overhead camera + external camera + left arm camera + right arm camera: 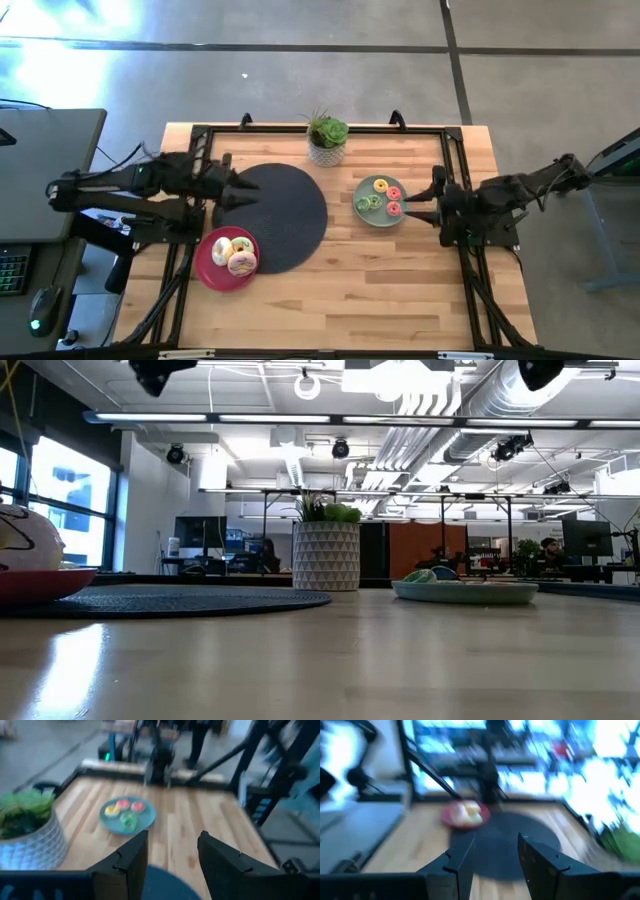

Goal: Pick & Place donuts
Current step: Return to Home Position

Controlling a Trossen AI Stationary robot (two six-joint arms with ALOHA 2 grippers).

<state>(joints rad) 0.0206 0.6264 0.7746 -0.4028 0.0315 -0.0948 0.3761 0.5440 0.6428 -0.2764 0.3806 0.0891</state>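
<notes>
I count two plates on the table point(400, 290). The red plate point(212, 272) sits toward the left front, touching the edge of the one dark round mat point(285, 210). It carries three larger donuts point(241, 263), two pale-iced and one pinkish. The grey-green plate point(362, 190) lies to the right of the mat and holds the minis point(381, 185). There I make out one yellow, two pink and two green, five in all. The greens sit so close together that I cannot be sure of their count. One potted plant point(327, 140) stands at the back edge, between the two plates.

My left claw point(238, 191) hangs over the mat's left edge. In its wrist view the claw point(172, 840) shows its two fingers point(132, 857) parted with a clear gap and nothing between them. My right claw point(415, 205) is just beside the right rim of the grey-green plate. Its wrist view shows the claw point(495, 840) spread just as wide and empty.

In the low view the red plate point(45, 582) is cut off at the picture's left edge, with only part of one white donut point(25, 540) showing. In that view the minis barely rise above the grey-green plate's rim point(465, 594), and I cannot count them. Of the arms, only dark bits show at the top edge. In the right wrist view the red plate point(451, 821) carries pale lumps that I cannot tell apart.
</notes>
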